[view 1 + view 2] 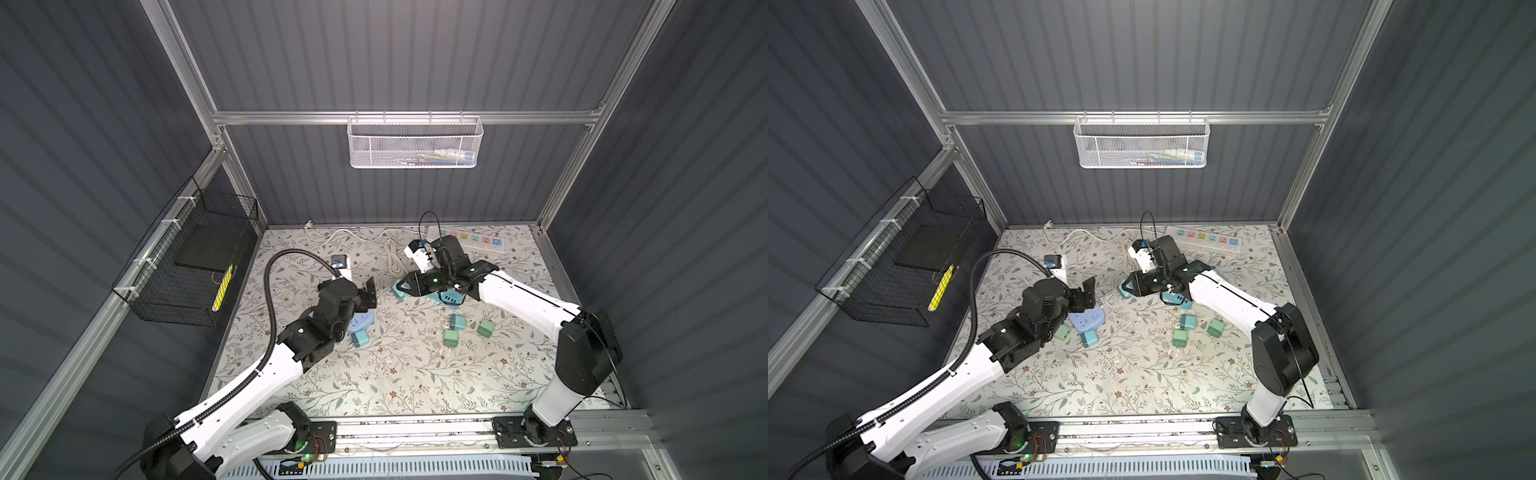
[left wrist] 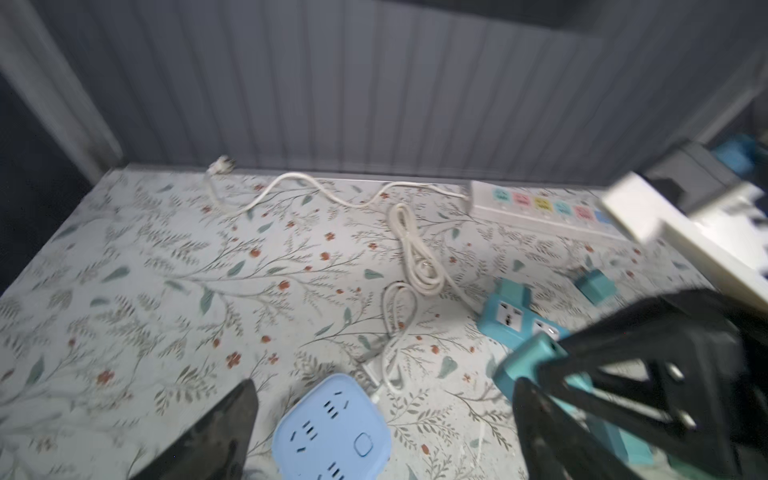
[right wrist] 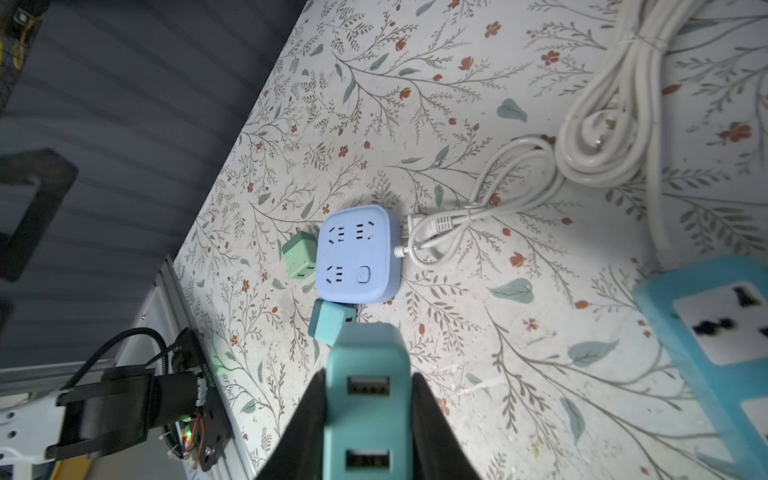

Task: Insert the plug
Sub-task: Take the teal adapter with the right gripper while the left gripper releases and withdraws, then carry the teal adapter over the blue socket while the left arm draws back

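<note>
The right fingers (image 3: 303, 432) are grasping the teal plug (image 3: 365, 361); the left fingers (image 2: 216, 432) are hanging released, empty. Likely best: squaring its prongs over the blue socket block (image 3: 355, 253) before pressing.

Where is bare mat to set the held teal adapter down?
Free for the teal adapter: front mat between arm bases and green plugs; back-left, between white cord and left arm. Crowded: centre, around blue socket, coiled cords, teal strip.

Overhead light falls bright on the worktop (image 1: 395, 374), while the walls (image 1: 415, 62) are dim. The left wrist view is motion-blurred all around the left claw (image 1: 371, 296); the right wrist view is mostly sharp.
</note>
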Motion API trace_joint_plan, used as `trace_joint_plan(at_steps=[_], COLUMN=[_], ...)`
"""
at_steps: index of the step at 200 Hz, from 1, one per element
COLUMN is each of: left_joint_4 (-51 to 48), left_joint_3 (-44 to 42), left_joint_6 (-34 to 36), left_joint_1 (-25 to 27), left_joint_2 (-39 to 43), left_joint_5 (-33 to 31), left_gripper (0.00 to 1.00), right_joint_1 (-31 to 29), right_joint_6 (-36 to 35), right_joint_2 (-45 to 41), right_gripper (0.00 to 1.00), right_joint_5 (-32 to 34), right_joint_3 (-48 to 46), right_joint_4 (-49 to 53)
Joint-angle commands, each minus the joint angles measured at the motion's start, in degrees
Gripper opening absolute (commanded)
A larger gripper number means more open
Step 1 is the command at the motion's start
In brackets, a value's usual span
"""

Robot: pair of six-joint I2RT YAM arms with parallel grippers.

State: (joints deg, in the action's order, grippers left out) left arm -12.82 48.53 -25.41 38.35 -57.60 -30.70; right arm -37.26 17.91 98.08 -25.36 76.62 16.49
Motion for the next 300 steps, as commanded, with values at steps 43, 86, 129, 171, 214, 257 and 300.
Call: trace_joint_plan(at_steps=[43, 86, 129, 171, 214, 257, 300], left_joint_4=[-17.62, -21.5, -23.83, -16.91, -13.35, -12.41, -10.54], left_joint_3=[0.0, -2.49, -0.71, -1.66, -3.25, -2.83, -3.88], left_joint_6=[-18.75, -21.65, -16.29, -12.63, -14.18, -13.81, -14.71], left_joint_1=[-6.18, -7.33, -24.09, -41.9, -42.3, -42.7, -42.82], left_joint_2=[0.45, 4.87, 1.22, -7.13, -7.23, -9.7, -10.81], left_joint_5=[1.43, 2.35, 23.44, 48.39, 47.3, 46.85, 48.08], left_gripper=[0.94, 0.91, 0.9, 0.86, 0.88, 0.88, 0.88], right_joint_1=[-8.88, -12.24, -14.46, -15.03, -15.81, -17.5, -17.63], right_joint_6=[-1.91, -4.68, -5.42, -6.38, -6.91, -6.6, -5.08], right_joint_2=[10.18, 16.06, 21.73, 25.73, 28.4, 27.19, 28.37], right_gripper=[0.06, 0.07, 0.09, 0.1, 0.1, 0.1, 0.1], right_joint_5=[13.71, 18.29, 22.35, 26.52, 27.28, 28.17, 27.54], right_joint_3=[4.7, 9.92, 15.08, 21.23, 24.72, 23.8, 24.01], right_joint_4=[-6.65, -7.46, -8.6, -5.01, -1.12, -0.12, -0.59])
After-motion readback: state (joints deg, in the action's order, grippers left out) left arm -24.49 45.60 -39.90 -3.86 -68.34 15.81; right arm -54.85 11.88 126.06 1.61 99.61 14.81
